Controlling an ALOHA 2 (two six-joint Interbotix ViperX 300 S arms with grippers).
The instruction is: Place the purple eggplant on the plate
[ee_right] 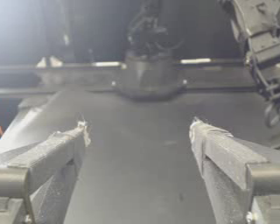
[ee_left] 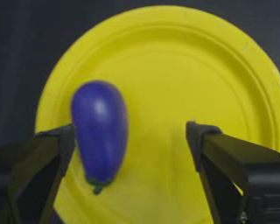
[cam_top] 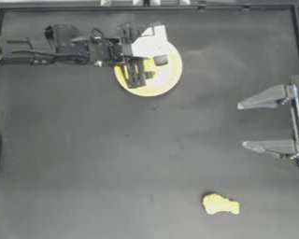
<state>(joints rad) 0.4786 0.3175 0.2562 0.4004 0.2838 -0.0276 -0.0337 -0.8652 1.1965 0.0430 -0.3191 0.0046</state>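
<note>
Your left gripper [ee_left: 131, 148] fills the near edge of its wrist view, jaws spread wide over the plate [ee_left: 224, 87]. Between them, pressed up against one jaw and well clear of the other, sits the purple eggplant [ee_left: 99, 133]. It looks as if it rests on the plate's yellow surface, green tip [ee_left: 97, 189] pointing back toward the gripper, though you cannot tell from this view whether it lies fully flat or still leans on that finger [ee_left: 66, 140]. Nothing is clamped: the gap on the far side of the eggplant is broad.

From above, your left gripper [cam_top: 135, 72] reaches in from nine o'clock and hangs over the plate [cam_top: 167, 81], which lies at about twelve o'clock on the table [cam_top: 114, 154]. The arm hides the eggplant in that view.

Your right gripper [cam_top: 255, 125] is parked at three o'clock, its jaws wide apart and holding nothing, well away from the plate. Its wrist view shows only bare table between the pale fingers [ee_right: 60, 146].

A lumpy yellow object [cam_top: 220, 204] lies alone at about five o'clock, far from both grippers.
</note>
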